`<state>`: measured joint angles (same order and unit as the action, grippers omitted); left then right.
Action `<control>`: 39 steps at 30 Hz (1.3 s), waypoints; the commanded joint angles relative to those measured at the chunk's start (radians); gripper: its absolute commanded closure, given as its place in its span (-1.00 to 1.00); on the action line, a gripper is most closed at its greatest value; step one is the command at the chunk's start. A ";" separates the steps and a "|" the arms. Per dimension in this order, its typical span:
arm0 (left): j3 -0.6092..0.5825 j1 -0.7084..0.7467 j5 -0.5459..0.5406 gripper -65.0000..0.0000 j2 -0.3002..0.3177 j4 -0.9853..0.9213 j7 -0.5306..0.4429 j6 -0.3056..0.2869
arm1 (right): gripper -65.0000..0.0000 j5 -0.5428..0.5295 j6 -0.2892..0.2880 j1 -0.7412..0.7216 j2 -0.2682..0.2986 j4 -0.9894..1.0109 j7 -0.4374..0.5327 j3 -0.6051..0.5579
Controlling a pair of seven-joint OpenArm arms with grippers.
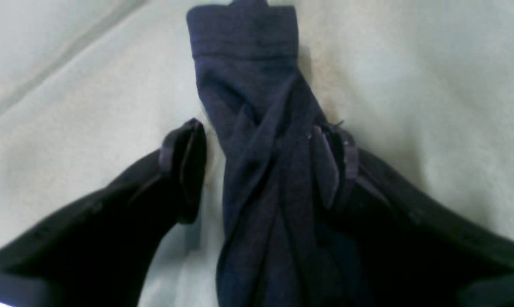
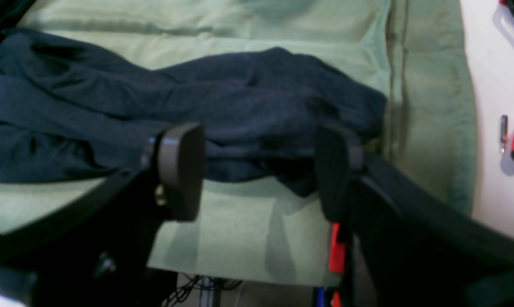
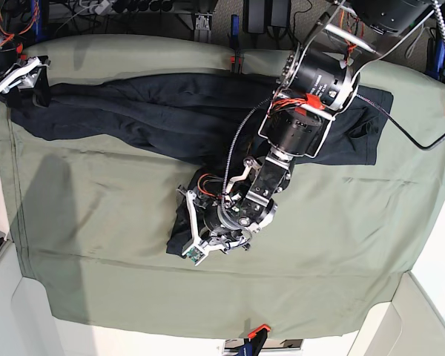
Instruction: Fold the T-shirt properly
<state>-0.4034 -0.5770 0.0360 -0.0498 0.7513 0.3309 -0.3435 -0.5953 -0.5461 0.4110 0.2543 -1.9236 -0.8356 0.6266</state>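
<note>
Left tool (image 1: 261,166) low, spread around T-shirt (image 3: 156,111) sleeve

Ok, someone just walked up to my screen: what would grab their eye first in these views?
Probably the big left arm's claw at mid-table, its jaws open astride a bunched dark sleeve. Next, the T-shirt itself, stretched crumpled across the far side of the olive-green sheet. The right claw waits open at the shirt's end by the table's edge.
</note>
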 commanded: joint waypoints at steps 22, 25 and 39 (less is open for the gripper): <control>0.145 -0.052 -0.335 1.00 0.084 0.399 0.481 -0.152 | -0.24 -0.019 0.000 0.001 0.014 -0.013 0.028 0.007; 0.161 0.002 -0.464 1.00 0.167 0.561 0.589 -0.171 | -0.24 -0.019 0.000 -0.001 0.014 -0.013 0.030 0.007; 0.438 0.590 -0.660 1.00 0.561 1.135 0.622 -0.223 | -0.24 -0.018 0.000 -0.001 0.014 -0.013 0.069 0.007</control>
<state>0.0326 0.0349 -0.6102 0.5022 1.8683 0.9714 -0.5621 -0.5980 -0.5461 0.4103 0.2546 -1.9228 -0.7898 0.6266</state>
